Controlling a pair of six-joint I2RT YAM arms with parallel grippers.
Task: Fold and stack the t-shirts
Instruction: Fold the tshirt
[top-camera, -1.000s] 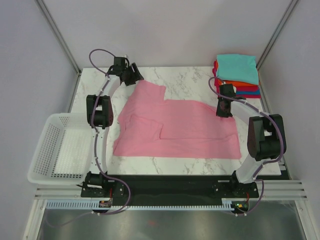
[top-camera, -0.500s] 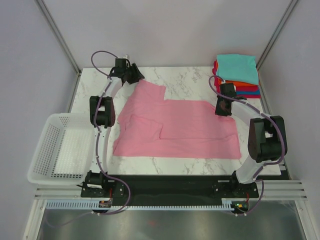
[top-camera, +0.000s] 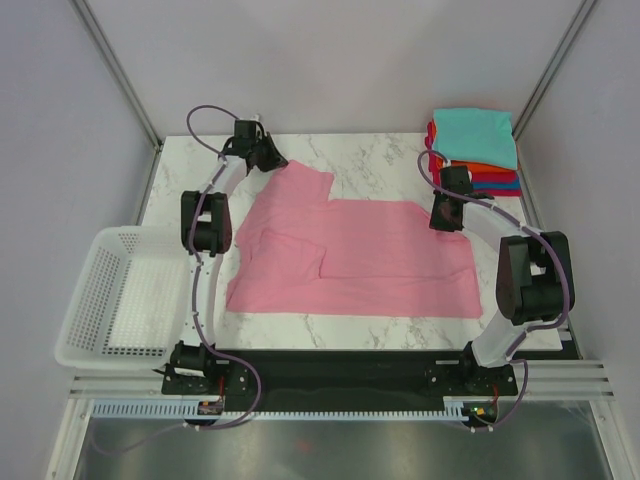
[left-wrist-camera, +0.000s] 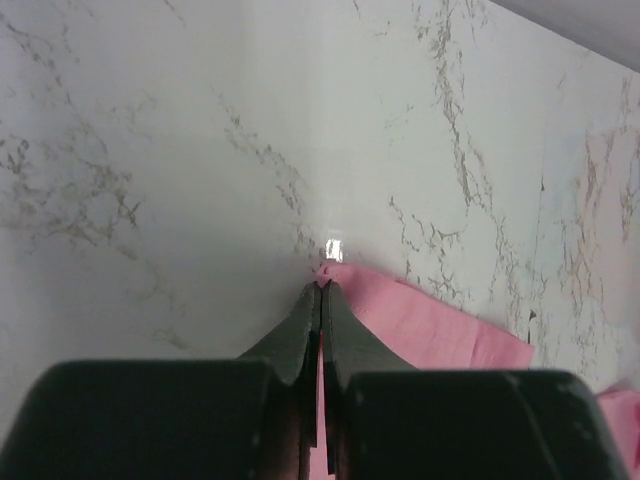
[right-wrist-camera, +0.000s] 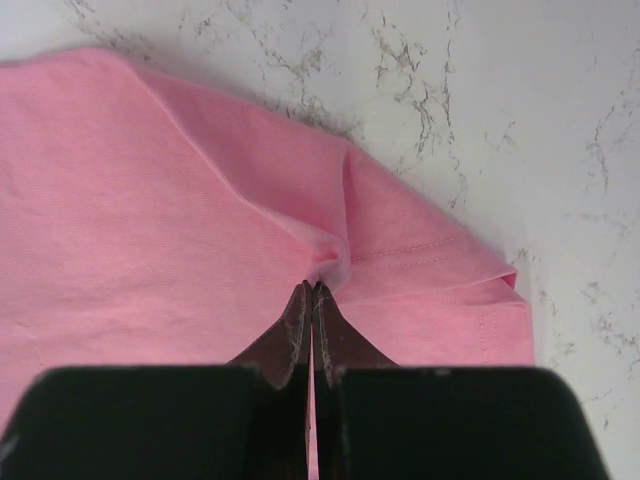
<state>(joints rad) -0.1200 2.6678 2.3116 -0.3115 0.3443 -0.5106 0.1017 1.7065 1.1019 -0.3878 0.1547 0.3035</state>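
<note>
A white plastic mesh basket (top-camera: 90, 290) hangs off the table's (top-camera: 380, 155) left edge. The pink shirt (top-camera: 350, 255) lies spread flat on the marbled top, soft and lightly creased. The left gripper (left-wrist-camera: 322, 288) is closed tight, pinching the shirt's far left corner against the table. The right gripper (right-wrist-camera: 312, 288) is likewise closed, nipping a small pucker of pink cloth at the far right edge, beside a stitched hem. A stack (top-camera: 475, 140) of folded rectangles, teal on top, sits at the far right corner.
</note>
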